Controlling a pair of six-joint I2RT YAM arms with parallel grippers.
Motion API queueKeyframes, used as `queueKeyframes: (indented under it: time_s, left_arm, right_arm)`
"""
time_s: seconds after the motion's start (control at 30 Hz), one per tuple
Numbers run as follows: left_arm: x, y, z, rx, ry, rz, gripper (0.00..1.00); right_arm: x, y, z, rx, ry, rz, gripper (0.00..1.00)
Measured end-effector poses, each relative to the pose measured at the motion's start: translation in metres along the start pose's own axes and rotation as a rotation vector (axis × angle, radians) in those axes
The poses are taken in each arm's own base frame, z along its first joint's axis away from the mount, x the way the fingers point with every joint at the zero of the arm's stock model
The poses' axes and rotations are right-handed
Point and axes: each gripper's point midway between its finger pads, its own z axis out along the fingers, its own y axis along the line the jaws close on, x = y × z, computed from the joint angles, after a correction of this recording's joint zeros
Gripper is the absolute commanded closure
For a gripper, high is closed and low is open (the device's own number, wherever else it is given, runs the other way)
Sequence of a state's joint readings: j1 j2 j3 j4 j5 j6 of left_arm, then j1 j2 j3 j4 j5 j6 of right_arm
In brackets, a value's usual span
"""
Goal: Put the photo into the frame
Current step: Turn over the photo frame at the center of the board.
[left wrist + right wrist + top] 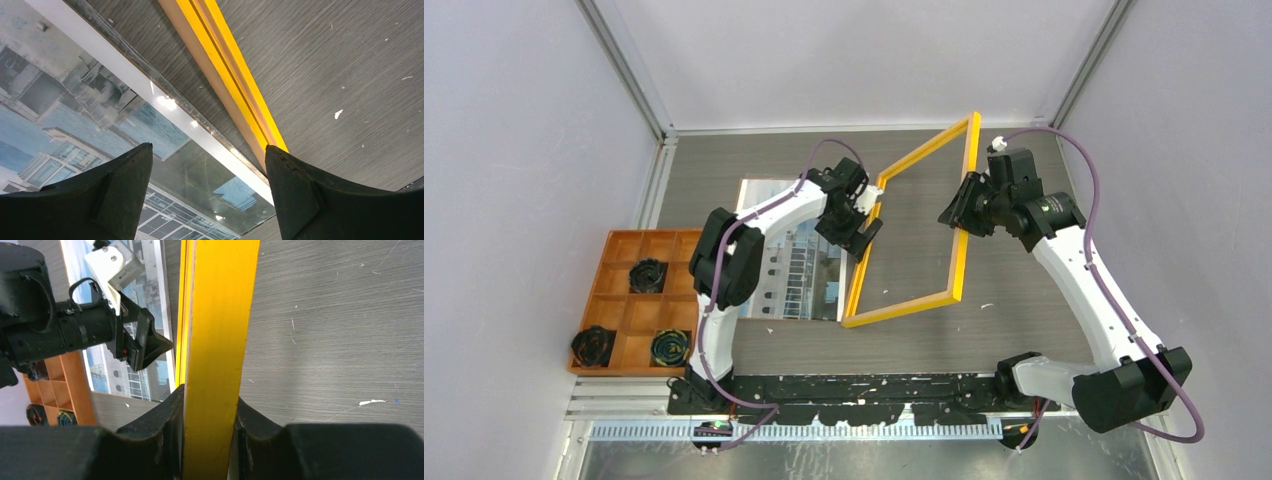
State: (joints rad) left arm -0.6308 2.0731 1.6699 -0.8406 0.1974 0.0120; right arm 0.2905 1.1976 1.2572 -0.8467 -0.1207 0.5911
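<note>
The frame (904,307), bright yellow, stands tilted off the table, its left bar low and its right bar raised. My right gripper (959,215) is shut on its right bar; in the right wrist view the yellow frame (220,315) fills the gap between both pads of the gripper (209,400). The photo (809,270) lies face up on the table, left of the frame. My left gripper (869,228) hovers at the frame's left bar, open. Its wrist view shows the gripper (208,147) wide apart over the photo (60,115), a clear pane (190,170) and the frame bar (225,65).
An orange compartment tray (639,315) with dark coiled parts sits at the left table edge, next to the photo. Grey walls close in the back and sides. The arms' base rail runs along the near edge.
</note>
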Motion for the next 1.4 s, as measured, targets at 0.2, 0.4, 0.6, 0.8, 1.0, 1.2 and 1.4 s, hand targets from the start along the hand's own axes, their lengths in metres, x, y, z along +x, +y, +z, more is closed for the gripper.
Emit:
queueKeyframes:
  time_s: [0.2,0.4,0.6,0.8,1.0,1.2,1.4]
  left_arm:
    - [-0.003,0.001,0.001,-0.005,-0.013,0.004,0.23]
    - [0.002,0.005,0.01,-0.012,0.008,0.014,0.31]
    - [0.009,0.007,0.02,-0.013,0.037,0.016,0.37]
    - [0.008,0.007,0.021,-0.012,0.034,0.017,0.45]
    - [0.009,0.008,0.021,-0.013,0.034,0.023,0.49]
    - [0.01,0.01,0.022,-0.016,0.037,0.032,0.53]
    - [0.01,0.01,0.022,-0.016,0.036,0.04,0.53]
  right_arm:
    - [0.004,-0.004,0.005,0.007,0.019,-0.035,0.64]
    - [0.02,-0.022,0.021,0.063,0.08,-0.059,0.64]
    - [0.025,-0.041,0.028,0.133,0.091,-0.073,0.62]
    - [0.032,-0.075,0.039,0.269,0.089,-0.075,0.58]
    - [0.044,-0.114,0.055,0.41,0.103,-0.073,0.58]
    - [0.056,-0.145,0.074,0.509,0.144,-0.064,0.58]
    - [0.071,-0.17,0.092,0.566,0.192,-0.07,0.58]
